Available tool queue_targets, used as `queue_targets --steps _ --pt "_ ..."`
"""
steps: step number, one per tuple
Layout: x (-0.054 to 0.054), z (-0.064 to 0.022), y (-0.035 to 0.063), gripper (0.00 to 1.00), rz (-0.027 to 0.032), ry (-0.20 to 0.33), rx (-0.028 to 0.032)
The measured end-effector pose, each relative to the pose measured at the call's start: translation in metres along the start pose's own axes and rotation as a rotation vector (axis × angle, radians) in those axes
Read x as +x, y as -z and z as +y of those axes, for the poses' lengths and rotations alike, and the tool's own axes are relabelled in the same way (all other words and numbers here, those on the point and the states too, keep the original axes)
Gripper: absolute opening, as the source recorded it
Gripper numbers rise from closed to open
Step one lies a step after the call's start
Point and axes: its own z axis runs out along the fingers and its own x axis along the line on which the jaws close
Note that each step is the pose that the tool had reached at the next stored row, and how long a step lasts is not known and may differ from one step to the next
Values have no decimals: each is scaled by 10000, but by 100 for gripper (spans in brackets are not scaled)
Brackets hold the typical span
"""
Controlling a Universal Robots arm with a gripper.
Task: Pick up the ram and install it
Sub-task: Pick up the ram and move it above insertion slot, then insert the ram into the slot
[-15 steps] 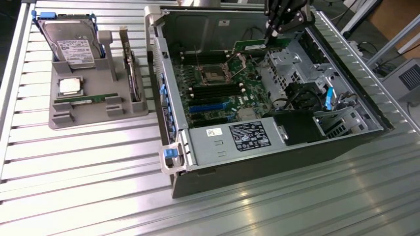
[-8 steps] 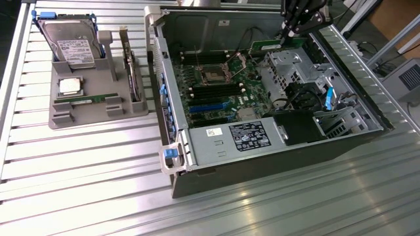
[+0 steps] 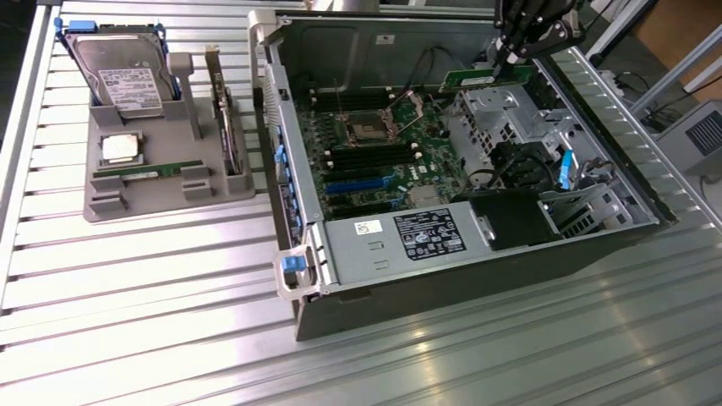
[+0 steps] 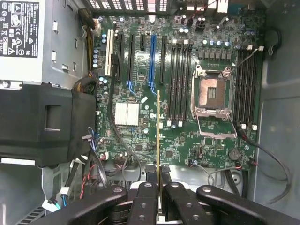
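Ram held over the open case (image 3: pixel 373 309), not yet seated.
My gripper (image 4: pixel 159 190) is clenched on the ram (image 4: pixel 159 140), seen edge-on between my fingers (image 4: pixel 146 201). It hangs clear above the motherboard (image 4: pixel 140 140), parallel to the black memory slots (image 4: pixel 180 79) beside the empty processor socket (image 4: pixel 213 96). I judge this the carry to a slot; seating calls for lining the edge over one slot and pressing straight down. A twin stick (image 3: pixel 147 172) lies on the grey tray (image 3: pixel 169 203).

You have bright light from above; the ribbed worktop (image 3: pixel 135 279) shines with white glare stripes; the grey tray (image 3: pixel 147 193) is evenly lit; deep inside the open case (image 3: pixel 338 46) it gets dimmer; in the wrist view the green board (image 4: pixel 183 140) is well lit, the black end effector (image 4: pixel 159 187) looks dark.
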Motion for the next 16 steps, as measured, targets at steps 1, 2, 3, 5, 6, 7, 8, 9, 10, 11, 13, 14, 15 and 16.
queue_targets --steps 1,2,3,5,6,7,8,9,10,11,13,14,15,16 --pt "0 -1 0 14 0 2 0" --pt "0 -1 0 14 0 2 0" --pt "0 -1 0 14 0 1 0" --pt "0 -1 -4 14 1 -1 0" --pt "-1 0 -20 14 0 -10 0" --pt "-2 4 -43 14 5 -17 -1" --pt "-3 9 -57 14 10 -19 -2" --pt "-5 13 -86 14 22 -18 -2" --pt "-6 16 -102 14 34 -20 -3" --pt "-7 21 -125 14 45 -21 -4" --pt "-11 40 -187 14 59 -21 -5" --pt "-13 56 -217 14 59 -64 -6" --pt "-15 60 -248 14 50 -260 -15" --pt "-16 63 -272 14 45 -417 -22"
